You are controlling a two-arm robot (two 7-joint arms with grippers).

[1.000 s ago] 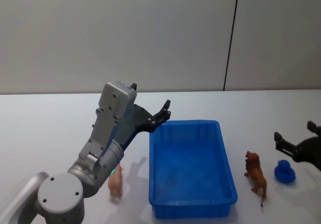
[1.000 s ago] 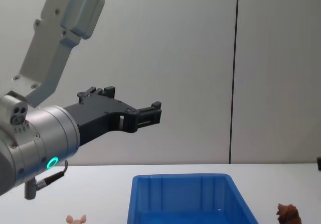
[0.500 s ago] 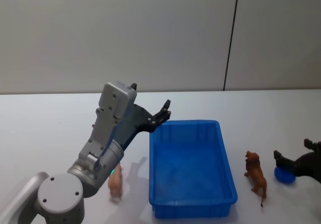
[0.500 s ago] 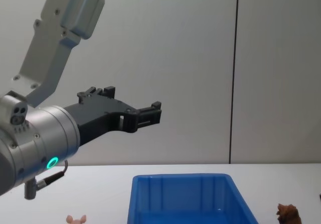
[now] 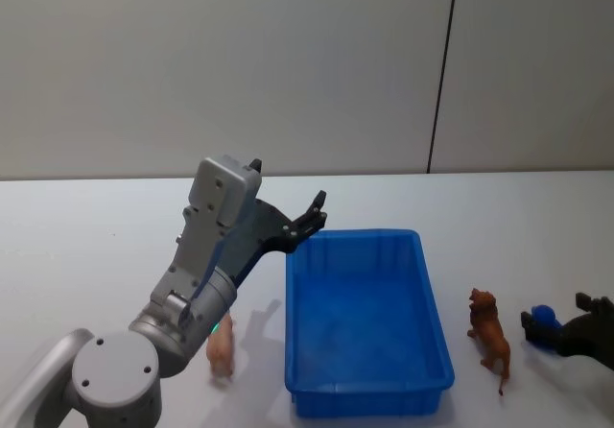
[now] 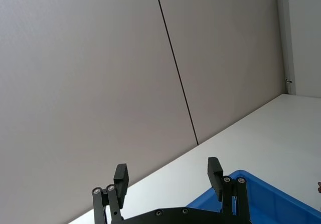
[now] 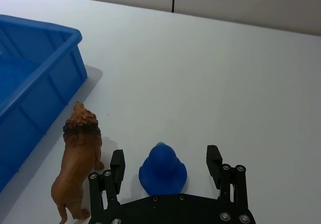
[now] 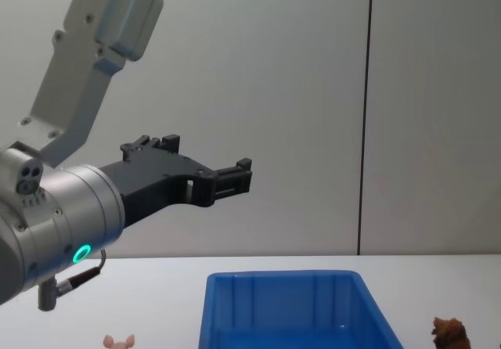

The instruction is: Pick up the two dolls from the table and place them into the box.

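Observation:
The bright blue rounded doll [image 5: 544, 316] [image 7: 163, 168] sits on the white table, right of the box. My right gripper [image 5: 560, 319] [image 7: 165, 156] is low over it, open, with one finger on each side and not touching it. The brown maned lion doll [image 5: 489, 337] [image 7: 80, 158] [image 8: 450, 332] stands between the blue doll and the box, close to the gripper's near finger. The blue box [image 5: 360, 322] [image 7: 30, 78] [image 8: 290, 310] is empty. My left gripper [image 5: 315, 212] [image 8: 241, 177] [image 6: 168, 169] hangs open in the air above the box's far left corner.
A small pink pig toy [image 5: 221, 349] [image 8: 119, 341] stands on the table left of the box, beneath the left arm. A grey wall runs behind the table. The table right of and beyond the blue doll is bare.
My right gripper has come down and shifted so that its open fingers now straddle the blue doll. The left arm, the lion and the box have not moved.

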